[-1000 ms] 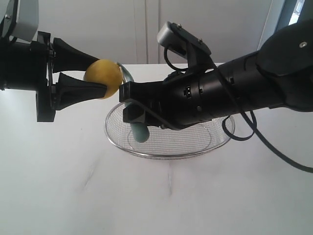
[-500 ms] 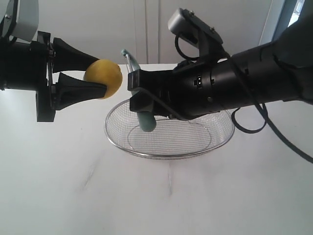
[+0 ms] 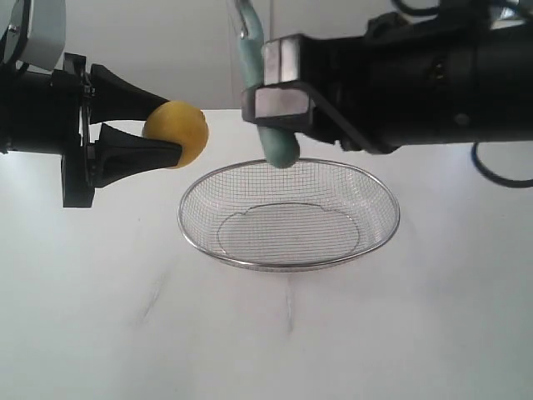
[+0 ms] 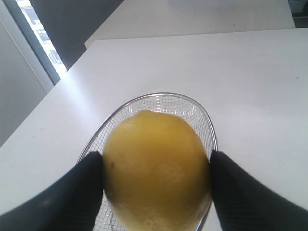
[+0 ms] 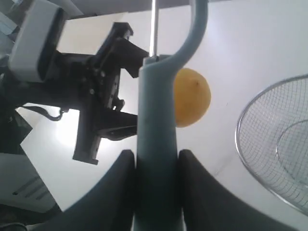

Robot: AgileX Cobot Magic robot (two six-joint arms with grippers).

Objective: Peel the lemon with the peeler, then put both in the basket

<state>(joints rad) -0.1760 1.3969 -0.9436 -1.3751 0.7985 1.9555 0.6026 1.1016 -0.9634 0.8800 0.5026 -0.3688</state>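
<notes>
My left gripper [image 3: 171, 133] is shut on the yellow lemon [image 3: 176, 134] and holds it in the air, left of and above the wire mesh basket [image 3: 288, 213]. In the left wrist view the lemon [image 4: 156, 171] fills the space between both black fingers [image 4: 82, 190], with the basket's rim [image 4: 207, 122] behind it. My right gripper [image 3: 275, 104] is shut on the teal-green peeler [image 3: 271, 137], high above the basket's back edge; its head runs out of the exterior view's top. From the right wrist, the peeler handle [image 5: 156, 144] stands upright with the lemon [image 5: 191, 97] behind it, apart from it.
A white table [image 3: 266, 333] carries the basket, which has nothing in it. The left arm's black body [image 5: 91, 91] shows beyond the peeler in the right wrist view. A pale wall stands behind the table.
My right arm has risen with the peeler, from beside the lemon down by the basket to well above it. The left gripper and lemon have stayed put.
</notes>
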